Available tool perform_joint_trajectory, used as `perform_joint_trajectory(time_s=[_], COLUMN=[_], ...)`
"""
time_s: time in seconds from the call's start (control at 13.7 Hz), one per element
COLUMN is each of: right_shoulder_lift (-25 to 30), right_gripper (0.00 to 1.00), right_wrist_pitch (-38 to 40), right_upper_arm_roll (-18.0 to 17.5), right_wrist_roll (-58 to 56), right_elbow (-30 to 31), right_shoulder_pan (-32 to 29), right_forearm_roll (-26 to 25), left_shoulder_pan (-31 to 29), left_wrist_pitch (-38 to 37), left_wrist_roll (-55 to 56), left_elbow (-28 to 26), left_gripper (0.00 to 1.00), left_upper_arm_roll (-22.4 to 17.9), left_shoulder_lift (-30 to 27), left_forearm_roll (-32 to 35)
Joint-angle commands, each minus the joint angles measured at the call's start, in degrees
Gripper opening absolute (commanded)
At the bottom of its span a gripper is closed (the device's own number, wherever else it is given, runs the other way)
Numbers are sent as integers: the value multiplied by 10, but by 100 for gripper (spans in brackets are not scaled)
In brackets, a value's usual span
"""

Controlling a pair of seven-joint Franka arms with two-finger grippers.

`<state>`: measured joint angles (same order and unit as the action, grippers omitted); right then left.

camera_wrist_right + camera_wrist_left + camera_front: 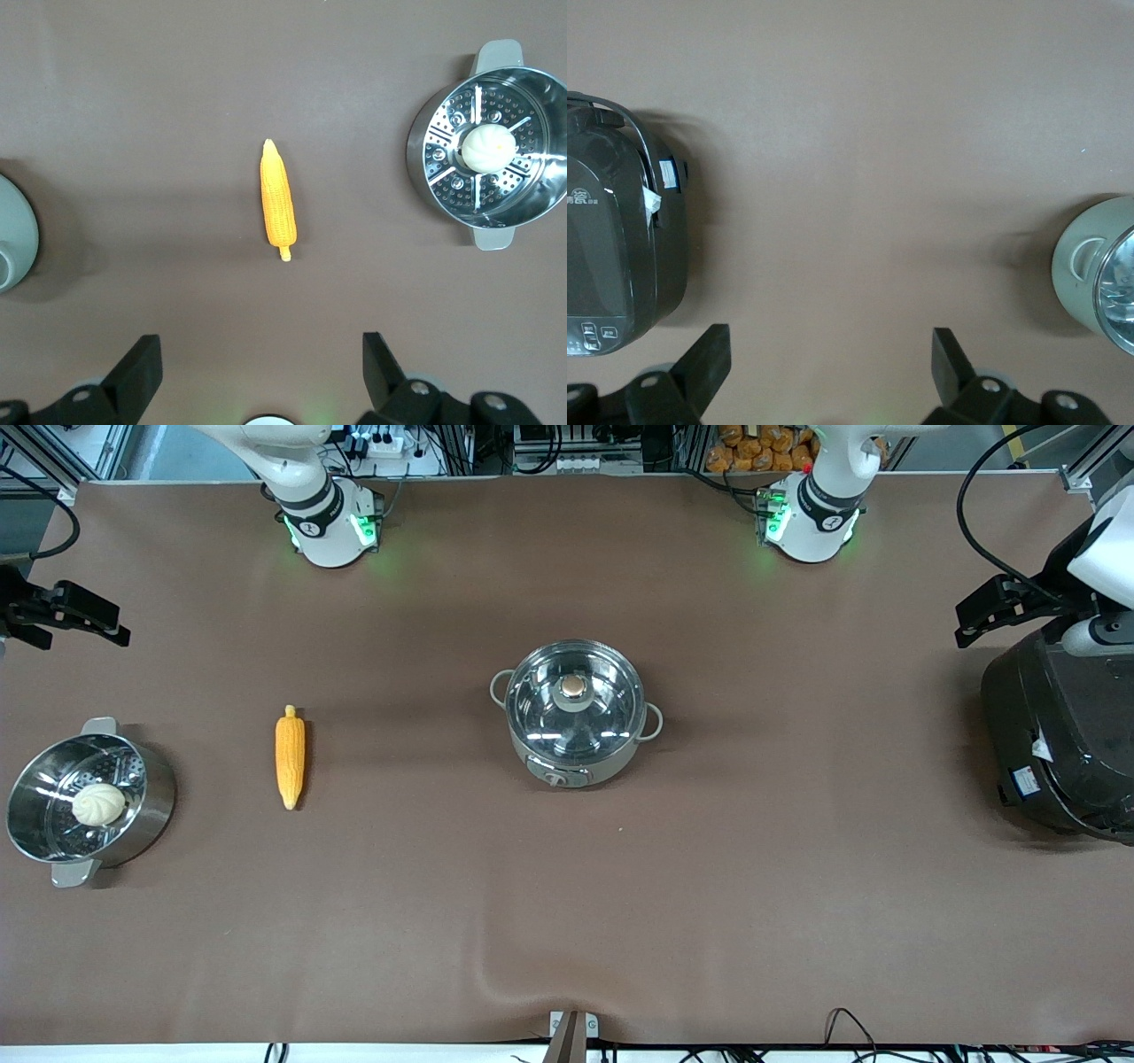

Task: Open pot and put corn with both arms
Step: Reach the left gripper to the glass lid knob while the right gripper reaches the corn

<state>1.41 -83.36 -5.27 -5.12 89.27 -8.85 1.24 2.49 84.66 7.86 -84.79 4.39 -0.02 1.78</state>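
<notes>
Corn [290, 756]: yellow-orange, tapered, lying flat on table [567, 921] between pot [576, 713] and steamer [89, 802]. Pot mid-table, glass lid [574, 695] on. Steamer holds white bun [98, 803]. Left gripper [831, 354] and right gripper [262, 359] both spread wide, empty.

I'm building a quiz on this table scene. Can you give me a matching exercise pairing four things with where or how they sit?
Things:
1. corn
2. white bun
3. glass lid
4. left gripper

States:
a. closed on the pot
b. lying bare on the table
c. open, beside the black cooker
d. inside the steamer pot

Pairs: 1-b, 2-d, 3-a, 4-c
</notes>
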Motion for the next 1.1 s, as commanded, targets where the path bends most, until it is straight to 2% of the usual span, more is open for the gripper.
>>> perform_joint_trajectory(time_s=[0.0,0.22,0.37,0.59,0.8,1.02], right_shoulder_lift=[10,14,14,13,10,-3], right_gripper=[100,100,100,100,100,100], right_wrist_pitch=[5,13,13,9,-23,-72], right_upper_arm_roll=[1,4,5,5,3,4], right_wrist_roll=[8,1,0,1,2,-2], right_elbow=[1,1,1,2,20,87], right_shoulder_pan=[9,5,3,1,6,-1], right_forearm_roll=[8,7,7,7,7,0], left_shoulder_pan=[2,12,25,84,164,238], left_wrist_pitch=[-9,-8,-3,35,90,127], left_wrist_roll=[5,13,49,247,367,497], left_elbow=[-1,-1,0,31,56,84], left_gripper=[100,100,100,100,100,100], left_upper_arm_roll=[3,10,51,99,101,97], left_shoulder_lift=[-9,0,20,79,147,213], left_forearm_roll=[13,5,4,6,7,7])
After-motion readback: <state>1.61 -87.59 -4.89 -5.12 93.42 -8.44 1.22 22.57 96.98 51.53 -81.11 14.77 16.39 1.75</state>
